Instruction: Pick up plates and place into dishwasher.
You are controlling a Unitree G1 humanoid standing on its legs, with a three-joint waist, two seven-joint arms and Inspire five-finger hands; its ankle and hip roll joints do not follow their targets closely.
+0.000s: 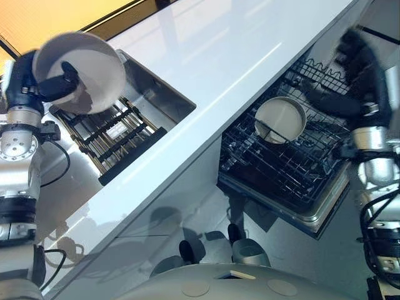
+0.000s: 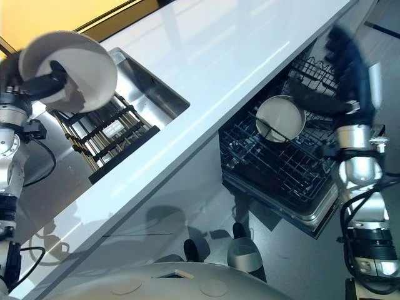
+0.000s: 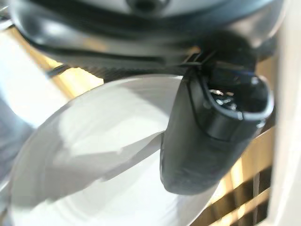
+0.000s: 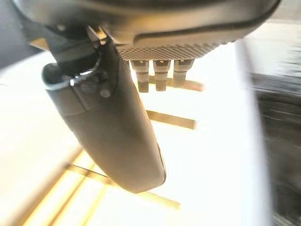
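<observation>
Plate [image 1: 87, 62] pinched in left robot hand [image 1: 55, 87], above sink rack [image 1: 115, 134].

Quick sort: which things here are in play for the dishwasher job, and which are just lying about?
Job: held plate, left hand, right hand, dishwasher rack, racked plate.
Lying about: sink, drying rack, counter.

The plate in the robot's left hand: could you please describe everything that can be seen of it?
The plate is round, pale, glossy, ceramic-looking, shallow with a raised rim. It hangs tilted, hollow face towards the camera, above the dark rack in the sink. The left hand pinches its edge: thumb across the face, fingers hidden behind. Nothing else touches it.
</observation>
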